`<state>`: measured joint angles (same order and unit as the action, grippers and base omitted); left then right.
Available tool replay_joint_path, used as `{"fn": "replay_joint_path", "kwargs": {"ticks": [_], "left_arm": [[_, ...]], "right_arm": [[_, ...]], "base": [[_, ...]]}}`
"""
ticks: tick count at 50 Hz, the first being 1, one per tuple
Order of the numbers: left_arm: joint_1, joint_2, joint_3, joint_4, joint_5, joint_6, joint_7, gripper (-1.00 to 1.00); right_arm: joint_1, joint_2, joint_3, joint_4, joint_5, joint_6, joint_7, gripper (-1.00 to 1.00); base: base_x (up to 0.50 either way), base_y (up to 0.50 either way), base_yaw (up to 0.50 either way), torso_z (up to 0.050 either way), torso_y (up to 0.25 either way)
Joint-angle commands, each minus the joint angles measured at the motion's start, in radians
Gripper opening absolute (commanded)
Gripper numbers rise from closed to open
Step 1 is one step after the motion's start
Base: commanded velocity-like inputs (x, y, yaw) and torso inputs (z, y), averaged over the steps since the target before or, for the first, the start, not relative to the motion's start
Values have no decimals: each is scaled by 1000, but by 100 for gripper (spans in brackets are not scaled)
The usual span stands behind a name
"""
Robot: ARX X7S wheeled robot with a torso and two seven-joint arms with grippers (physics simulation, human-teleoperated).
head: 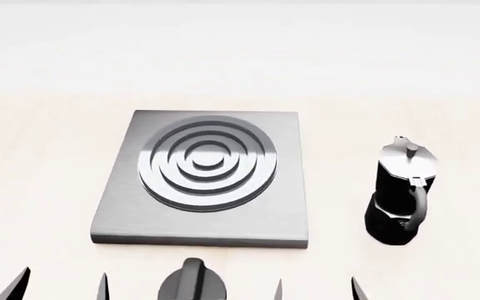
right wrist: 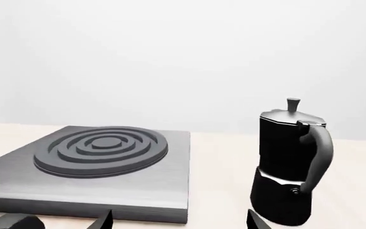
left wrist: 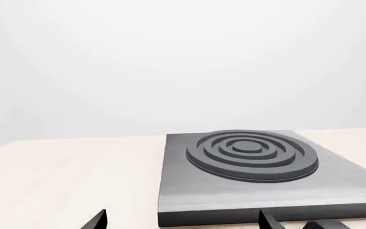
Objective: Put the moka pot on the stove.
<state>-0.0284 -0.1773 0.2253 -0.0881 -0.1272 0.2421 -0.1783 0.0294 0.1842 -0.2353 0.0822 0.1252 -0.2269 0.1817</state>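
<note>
Claws [head: 315,289] low, apart, before moka pot [head: 401,190].

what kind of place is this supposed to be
Probably a bare simulated kitchen counter. A grey stove with a ringed burner lies on a pale wooden table, a black moka pot stands upright to its right, and a round black dial knob sits at its near edge. The backdrop is plain white.

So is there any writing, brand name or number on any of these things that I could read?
None. The black faceted moka pot with silver lid, the flat square grey metal stove, the round black dial knob and the pale wooden table carry no readable text, number or sign in any view.
</note>
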Motion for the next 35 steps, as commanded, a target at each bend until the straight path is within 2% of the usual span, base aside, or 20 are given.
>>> {"fn": "replay_joint_path", "kwargs": {"ticks": [1, 22, 35], "left_arm": [[-1, -6, 7, 1, -5, -3, -5, 100], [-3, -15, 20, 1, -10, -3, -15, 100], [-4, -21, 26, 9, -21, -23, -20, 100]], "right_arm": [[1, 4, -6, 0, 5, 0, 6, 100], [2, 12, -16, -3, 13, 8, 19, 100], [2, 15, -19, -9, 27, 23, 27, 100]], "base": [[0, 215, 0, 0, 0], [0, 208, 0, 0, 0], [0, 1, 0, 0, 0]]}}
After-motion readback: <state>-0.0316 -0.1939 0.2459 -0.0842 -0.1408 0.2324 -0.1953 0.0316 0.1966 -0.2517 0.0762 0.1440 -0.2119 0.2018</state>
